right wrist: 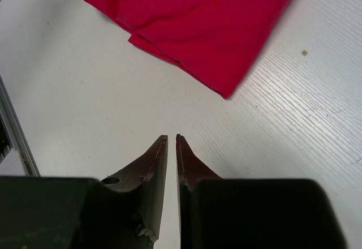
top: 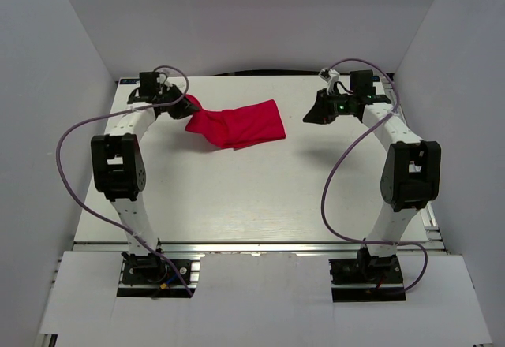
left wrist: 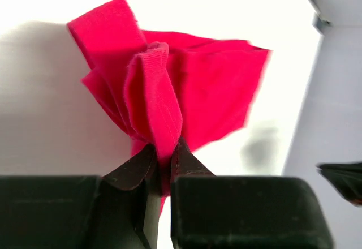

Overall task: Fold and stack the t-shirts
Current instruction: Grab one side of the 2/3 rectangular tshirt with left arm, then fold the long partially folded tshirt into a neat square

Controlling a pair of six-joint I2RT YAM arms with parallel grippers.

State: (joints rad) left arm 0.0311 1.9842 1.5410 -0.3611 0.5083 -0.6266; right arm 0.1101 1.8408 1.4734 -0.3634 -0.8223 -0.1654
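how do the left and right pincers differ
The left pincer is shut on a bunched edge of the red t-shirt; the right pincer is shut on nothing. The left pincer touches the cloth; the right pincer hangs over the table, apart from it. Both have dark fingers.

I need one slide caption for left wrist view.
Left gripper pinching a bunched fold of the red t-shirt.

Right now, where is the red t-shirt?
Top view: the red t-shirt lies far back on the table, left of centre, one end pinched by the left gripper.
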